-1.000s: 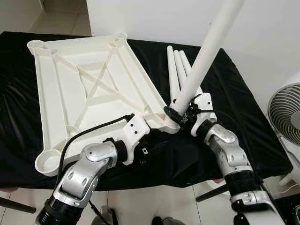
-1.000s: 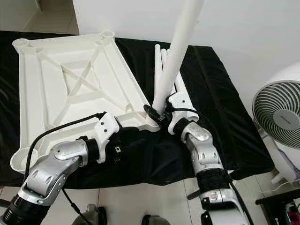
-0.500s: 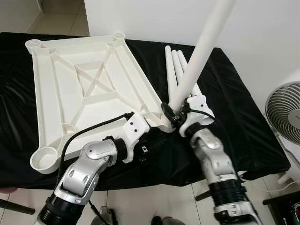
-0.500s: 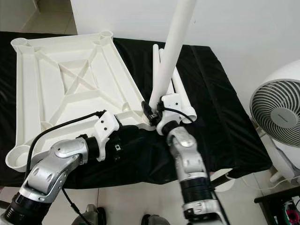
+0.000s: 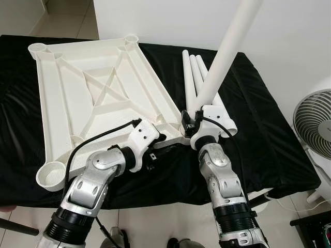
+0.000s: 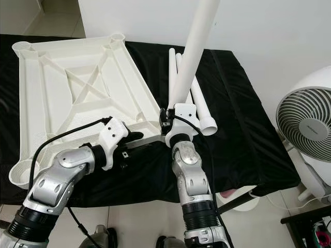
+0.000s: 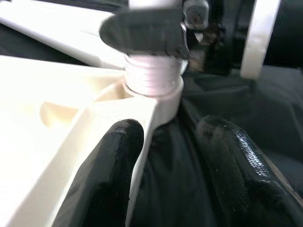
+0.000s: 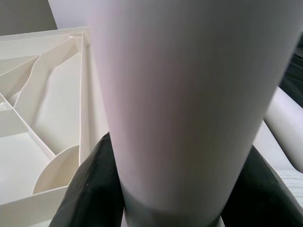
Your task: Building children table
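**Q:** Since a second ago, what has moved?

**A:** Swinging inward, the right forearm now stands almost vertical under the right gripper (image 5: 190, 125), which is clamped on the table leg (image 5: 222, 54). That leg leans less and rises toward 1 o'clock. The left gripper (image 7: 175, 156) has edged up to the corner.

**Q:** Where does the work sit?

**A:** The upturned tabletop (image 5: 98, 98) lies on the black cloth (image 5: 264, 134). The leg's threaded end is entering the near socket (image 7: 158, 92) at 5 o'clock of the panel. Left fingers (image 7: 111, 161) straddle the rim, parted and closed on nothing.

**Q:** How should this be done well?

**A:** I'd bring the leg upright before twisting, so the threads don't cross, with the left steadying the panel.

**Q:** And the other sockets?

**A:** The three other corner sockets (image 5: 51, 175) show no legs; spare legs (image 5: 192, 72) lie at 3 o'clock.
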{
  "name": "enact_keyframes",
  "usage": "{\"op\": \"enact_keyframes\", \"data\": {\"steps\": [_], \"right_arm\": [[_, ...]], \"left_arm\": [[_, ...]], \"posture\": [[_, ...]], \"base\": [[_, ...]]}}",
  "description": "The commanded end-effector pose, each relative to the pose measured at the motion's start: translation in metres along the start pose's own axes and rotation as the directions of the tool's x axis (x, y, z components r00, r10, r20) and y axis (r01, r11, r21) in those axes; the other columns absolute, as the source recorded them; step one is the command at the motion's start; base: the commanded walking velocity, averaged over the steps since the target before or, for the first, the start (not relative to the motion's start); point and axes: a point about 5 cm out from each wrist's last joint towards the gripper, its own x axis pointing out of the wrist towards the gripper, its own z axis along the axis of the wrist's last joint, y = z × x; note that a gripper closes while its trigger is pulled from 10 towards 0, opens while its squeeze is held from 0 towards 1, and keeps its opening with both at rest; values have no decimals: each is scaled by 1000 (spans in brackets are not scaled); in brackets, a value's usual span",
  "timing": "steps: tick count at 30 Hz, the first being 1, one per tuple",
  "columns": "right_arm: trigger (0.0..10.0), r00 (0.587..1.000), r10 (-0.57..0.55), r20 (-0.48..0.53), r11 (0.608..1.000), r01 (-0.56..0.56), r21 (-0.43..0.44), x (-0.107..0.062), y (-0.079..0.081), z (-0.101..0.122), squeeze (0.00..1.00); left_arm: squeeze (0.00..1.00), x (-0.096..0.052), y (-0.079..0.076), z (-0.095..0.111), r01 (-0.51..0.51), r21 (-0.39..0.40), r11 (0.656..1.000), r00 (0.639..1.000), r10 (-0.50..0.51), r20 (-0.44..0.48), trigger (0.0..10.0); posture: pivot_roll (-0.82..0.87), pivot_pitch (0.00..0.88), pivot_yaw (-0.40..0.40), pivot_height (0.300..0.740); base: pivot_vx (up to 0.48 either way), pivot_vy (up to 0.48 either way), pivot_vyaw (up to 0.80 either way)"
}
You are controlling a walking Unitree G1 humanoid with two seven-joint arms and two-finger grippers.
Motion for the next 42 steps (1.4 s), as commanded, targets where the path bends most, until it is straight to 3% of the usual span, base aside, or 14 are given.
{"op": "enact_keyframes", "data": {"steps": [1,2,10,11,15,28,29,31,32,34,35,37,38,42], "right_arm": [[10000,999,-40,-28,998,41,39,-1,-11,-4,0],[10000,1000,-21,-19,999,21,39,0,-12,-2,1000],[10000,984,176,17,984,-176,34,1,-15,10,1000],[10000,972,235,7,972,-235,18,1,-19,11,0],[10000,910,413,-27,909,-414,-47,-2,-32,13,0],[10000,777,610,-159,771,-627,-107,-1,-53,0,0],[8941,775,611,-161,770,-629,-105,0,-54,-1,0],[8941,778,608,-160,773,-626,-106,2,-55,-2,0],[3647,774,615,-148,771,-630,-89,4,-55,-4,0],[3686,772,619,-143,770,-633,-84,5,-54,-4,0],[2471,772,619,-143,770,-633,-81,6,-54,-5,0],[1922,774,619,-138,771,-632,-86,7,-53,-6,0],[353,777,616,-129,775,-627,-79,9,-53,-6,0],[0,787,604,-126,786,-615,-67,10,-50,-9,0]], "left_arm": [[0,-1,11,-4,-194,8,981,981,194,-13,10000],[0,-1,12,-4,-200,10,980,980,200,-13,10000],[0,-3,17,-3,-209,23,978,978,209,-11,10000],[0,-3,17,-3,-208,25,978,978,208,-10,10000],[0,-4,17,-3,-202,29,979,979,202,-9,10000],[0,-5,11,-4,-182,30,983,983,182,-7,10000],[0,-6,10,-4,-182,28,983,983,182,-7,10000],[0,-6,10,-4,-182,28,983,983,183,-8,10000],[0,-6,10,-4,-181,25,983,983,181,-8,10000],[0,-5,9,-4,-179,24,983,984,180,-9,10000],[0,-5,9,-5,-178,23,984,984,178,-9,10000],[0,-5,9,-5,-176,22,984,984,176,-9,10000],[0,-5,8,-4,-174,21,985,985,174,-9,10000],[0,-5,8,-4,-172,20,985,985,173,-8,10000]], "posture": [[54,120,-68,740],[52,116,-67,740],[51,107,-69,740],[51,104,-70,740],[53,99,-71,740],[66,93,-79,740],[66,93,-79,740],[68,94,-79,740],[69,94,-79,740],[67,96,-76,740],[67,96,-76,740],[66,99,-73,740],[66,103,-71,740],[68,109,-70,740]], "base": [[0,0,0],[0,0,0],[0,0,0],[0,0,0],[0,0,0],[0,0,0],[0,0,0],[0,0,0],[0,0,0],[0,0,0],[0,0,0],[0,0,0],[0,0,0],[0,0,0]]}}
